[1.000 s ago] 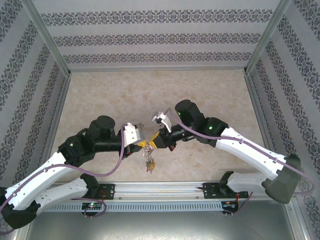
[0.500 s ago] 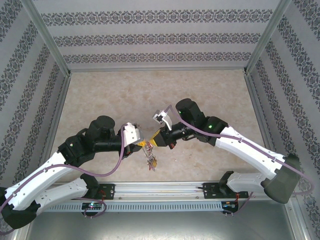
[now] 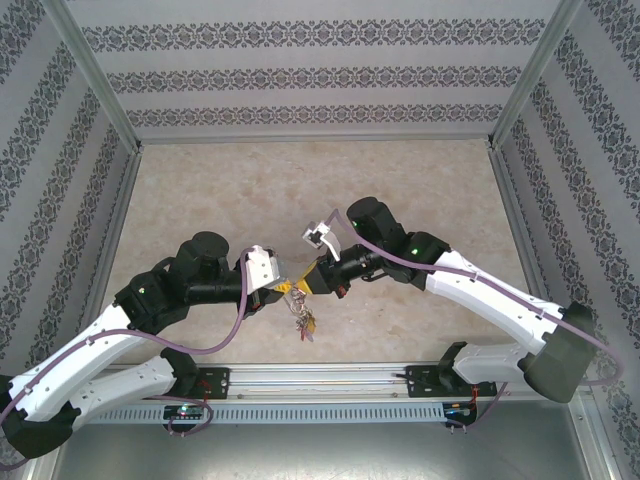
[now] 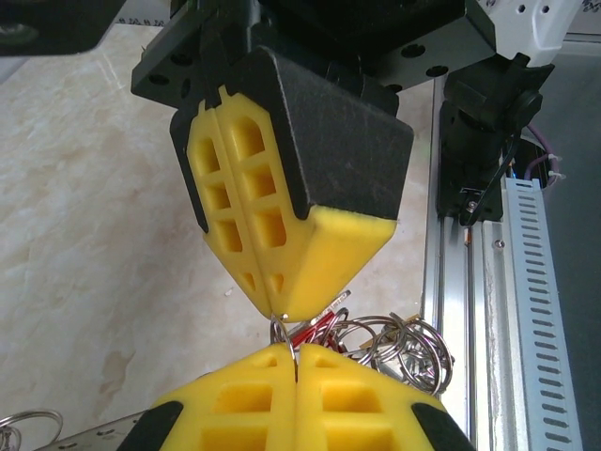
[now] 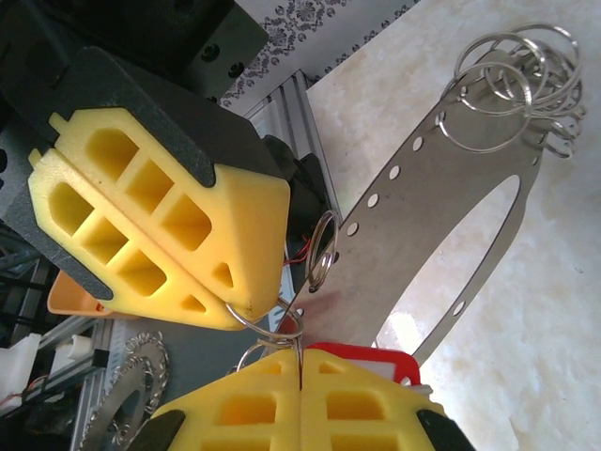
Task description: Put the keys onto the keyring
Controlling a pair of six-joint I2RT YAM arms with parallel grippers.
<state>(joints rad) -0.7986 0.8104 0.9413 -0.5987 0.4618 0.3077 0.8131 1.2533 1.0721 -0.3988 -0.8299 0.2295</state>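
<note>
My two grippers meet tip to tip above the near middle of the table. The left gripper [image 3: 289, 290] [image 4: 296, 357] is shut on a small silvery ring [image 4: 284, 331]. The right gripper [image 3: 304, 287] [image 5: 300, 357] is shut on a thin metal ring [image 5: 282, 329] linked beside it. The keyring [image 5: 441, 211], a flat grey oval loop with holes, hangs just behind both tips. One small ring [image 5: 324, 249] sits through its edge and several silvery rings [image 5: 512, 75] bunch at its far end. A red tag [image 5: 371, 357] of the keys shows behind my right fingers. The bundle of rings [image 3: 302, 320] [image 4: 399, 343] dangles below.
An aluminium rail [image 3: 320, 378] [image 4: 474, 301] runs along the near table edge just below the grippers. Patterned walls [image 3: 70, 230] close in the left, right and back. Nothing lies on the marble surface.
The right gripper has slid slightly left and nearer, closing up against the left gripper. The hanging bundle has swung a little. Both grippers stay shut.
</note>
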